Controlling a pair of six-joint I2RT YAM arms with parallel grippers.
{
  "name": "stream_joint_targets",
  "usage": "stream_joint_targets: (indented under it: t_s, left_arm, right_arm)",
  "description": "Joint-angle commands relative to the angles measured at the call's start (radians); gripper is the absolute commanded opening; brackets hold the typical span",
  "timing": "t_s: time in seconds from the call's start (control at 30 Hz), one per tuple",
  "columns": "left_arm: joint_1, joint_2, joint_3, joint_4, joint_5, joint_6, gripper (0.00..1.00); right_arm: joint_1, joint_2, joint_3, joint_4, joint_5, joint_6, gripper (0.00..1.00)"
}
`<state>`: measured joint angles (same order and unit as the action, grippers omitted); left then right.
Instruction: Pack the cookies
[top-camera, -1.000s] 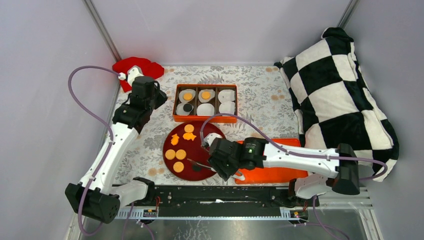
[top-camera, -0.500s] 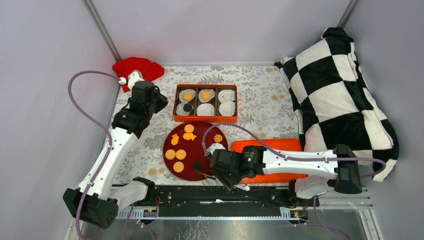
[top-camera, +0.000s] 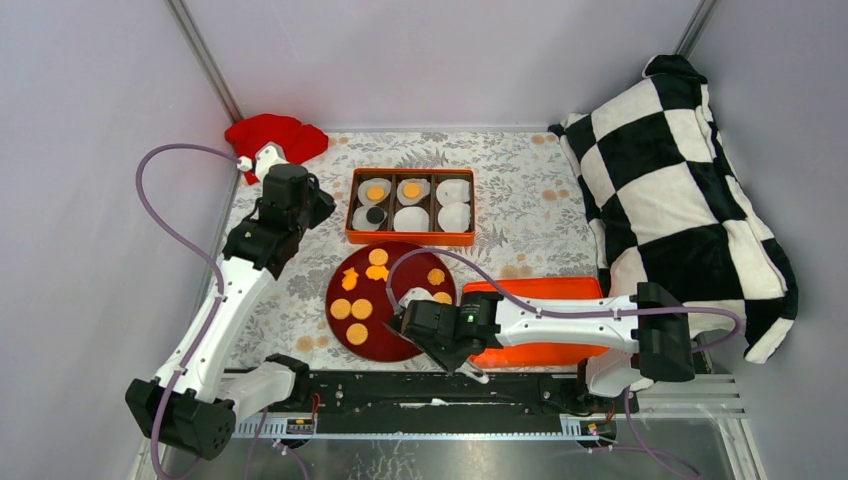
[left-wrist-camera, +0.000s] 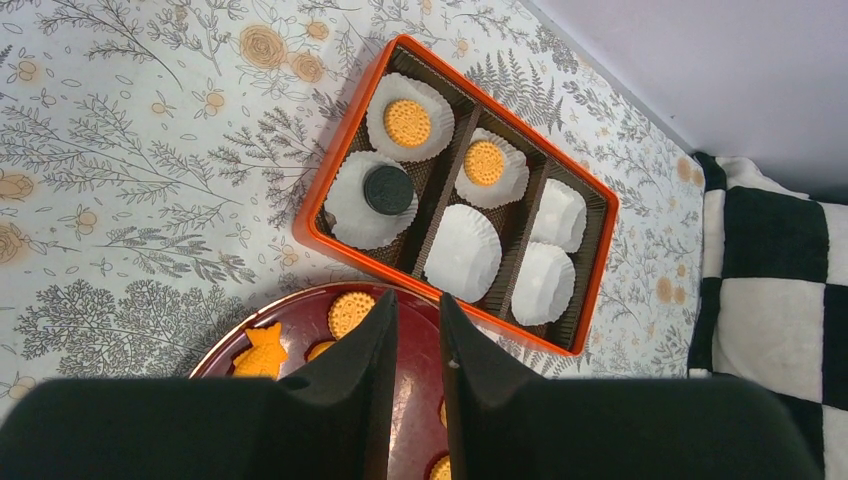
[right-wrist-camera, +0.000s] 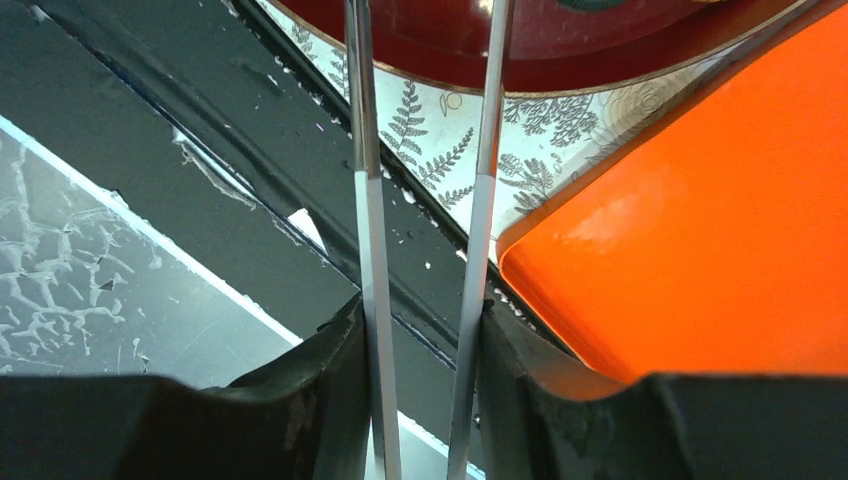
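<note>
Several orange cookies (top-camera: 357, 334) and two orange star/fish shapes (top-camera: 350, 278) lie on the dark red plate (top-camera: 388, 348). The orange box (top-camera: 410, 239) behind it holds white paper cups; two hold orange cookies (left-wrist-camera: 408, 122) and one a black cookie (left-wrist-camera: 387, 189). My right gripper (top-camera: 435, 335) is shut on metal tongs (right-wrist-camera: 365, 230) at the plate's near right edge; the tong tips run out of the right wrist view over the plate (right-wrist-camera: 450, 50). My left gripper (top-camera: 318, 200) hovers left of the box, its jaws nearly together and empty (left-wrist-camera: 415, 300).
An orange lid (top-camera: 545, 325) lies right of the plate, under my right arm. A checkered pillow (top-camera: 680, 200) fills the right side. A red cloth (top-camera: 275, 135) sits at the back left. A black rail (top-camera: 430, 390) runs along the near edge.
My right gripper has come down a little at the plate's near edge with the tongs. The black cookie seen at the tong tips is now covered. My left arm shifted only slightly.
</note>
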<state>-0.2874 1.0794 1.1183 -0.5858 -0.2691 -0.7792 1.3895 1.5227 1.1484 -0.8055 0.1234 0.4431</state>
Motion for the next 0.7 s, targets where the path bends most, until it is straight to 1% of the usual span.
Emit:
stream_joint_targets:
  t_s: [0.0,0.1,0.2,0.27,0.37,0.43,0.53,0.67]
  left_arm:
    - [-0.005,-0.020,-0.014,0.004,-0.003,0.002,0.26]
    - [-0.005,-0.008,-0.001,0.005,0.003,0.001,0.26]
    - [-0.005,0.015,0.025,0.005,-0.004,0.004,0.26]
    - [-0.005,0.037,0.052,0.006,-0.014,0.003,0.26]
    - [-0.006,0.081,0.086,0.011,-0.009,0.009,0.25]
    - [-0.005,0.103,0.102,0.014,-0.008,0.018,0.25]
    - [-0.005,0.120,0.105,0.025,-0.020,0.026,0.25]
    - [-0.004,0.147,0.108,0.036,-0.024,0.037,0.25]
  right_arm:
    - [0.008,-0.007,0.104,-0.058,0.102,-0.025,0.21]
    - [0.008,-0.014,0.173,-0.089,0.189,-0.043,0.19]
    - [0.005,-0.013,0.248,-0.099,0.325,-0.068,0.19]
    - [-0.021,0.010,0.306,-0.104,0.392,-0.092,0.19]
    - [-0.122,0.061,0.380,-0.101,0.428,-0.112,0.19]
    - [-0.201,0.085,0.400,-0.058,0.437,-0.141,0.19]
    - [-0.338,0.131,0.429,0.029,0.419,-0.191,0.19]
    - [-0.467,0.226,0.501,0.094,0.365,-0.244,0.19]
